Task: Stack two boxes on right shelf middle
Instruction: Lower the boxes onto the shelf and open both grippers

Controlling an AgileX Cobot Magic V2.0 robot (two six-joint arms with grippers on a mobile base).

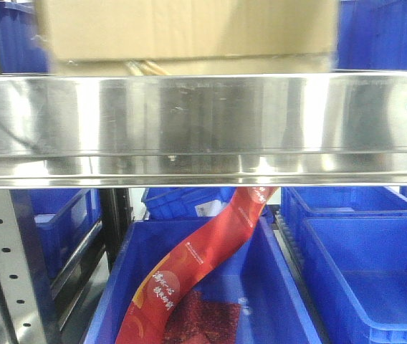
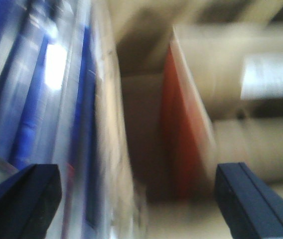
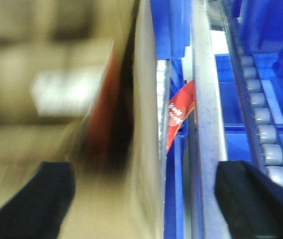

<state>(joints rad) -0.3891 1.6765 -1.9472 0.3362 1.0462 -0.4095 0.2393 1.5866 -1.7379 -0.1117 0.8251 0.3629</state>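
A brown cardboard box [image 1: 189, 29] rests on the polished steel shelf [image 1: 203, 122], just behind its mirror-like front lip; only its lower part shows. Neither gripper appears in the front view. The left wrist view is heavily blurred; in the right one only the near cardboard is. My left gripper [image 2: 136, 204] is open, its dark fingers [image 2: 251, 199] far apart, with a blurred cardboard edge [image 2: 111, 124] and a dark reddish gap ahead of them. My right gripper [image 3: 146, 204] is open too, with a cardboard edge [image 3: 146, 124] running between the fingers without touching them. I cannot make out a second box for certain.
Blue plastic bins stand below the shelf: one in the middle [image 1: 261, 301], one to the right [image 1: 375, 287]. A red printed banner [image 1: 203, 251] hangs down into the middle bin. A grey perforated upright [image 1: 6, 265] is at the lower left. Roller rails [image 3: 261, 119] run beside the right gripper.
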